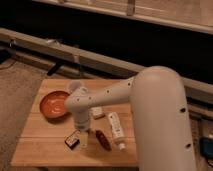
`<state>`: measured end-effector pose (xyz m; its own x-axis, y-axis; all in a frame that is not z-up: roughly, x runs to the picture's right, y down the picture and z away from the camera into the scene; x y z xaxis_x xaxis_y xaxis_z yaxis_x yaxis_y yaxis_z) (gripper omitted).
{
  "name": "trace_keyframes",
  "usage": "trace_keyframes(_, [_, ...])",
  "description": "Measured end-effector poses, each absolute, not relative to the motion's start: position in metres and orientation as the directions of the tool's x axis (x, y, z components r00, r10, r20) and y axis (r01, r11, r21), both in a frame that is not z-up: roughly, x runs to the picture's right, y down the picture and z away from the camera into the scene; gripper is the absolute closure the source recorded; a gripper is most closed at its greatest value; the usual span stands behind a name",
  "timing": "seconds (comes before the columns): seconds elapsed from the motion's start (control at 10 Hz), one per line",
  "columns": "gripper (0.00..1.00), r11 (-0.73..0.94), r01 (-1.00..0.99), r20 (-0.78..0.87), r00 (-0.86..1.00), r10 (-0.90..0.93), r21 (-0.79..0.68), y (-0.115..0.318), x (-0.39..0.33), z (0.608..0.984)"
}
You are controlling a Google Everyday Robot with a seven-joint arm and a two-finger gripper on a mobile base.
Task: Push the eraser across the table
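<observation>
1. The orange bowl (54,105) sits at 10 o'clock on the table (40,146). Its inside shows only plain orange.
2. The eraser (72,140) lies flat at about 7 o'clock from the table's middle, near the front edge.
3. The gripper (82,132) hangs from the white arm (107,95), just at 1 o'clock of the eraser. It is spread open; I cannot tell whether it touches the eraser.
4. Bare planks run at 9 o'clock of the eraser to the left edge.
5. At 3 o'clock of the eraser lies a reddish-brown oblong piece (103,140), and beyond it a white tube (116,131). A small white block (97,112) lies at 1 o'clock of the gripper.
6. Any writing on the tube is too small to read.
</observation>
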<state>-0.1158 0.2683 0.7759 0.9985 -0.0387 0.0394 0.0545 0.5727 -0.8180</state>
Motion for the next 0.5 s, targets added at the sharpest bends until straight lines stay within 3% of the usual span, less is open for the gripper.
trace_keyframes(0.5, [0.20,0.553,0.145,0.118,0.989,-0.083,-0.820,0.274,-0.151,0.761])
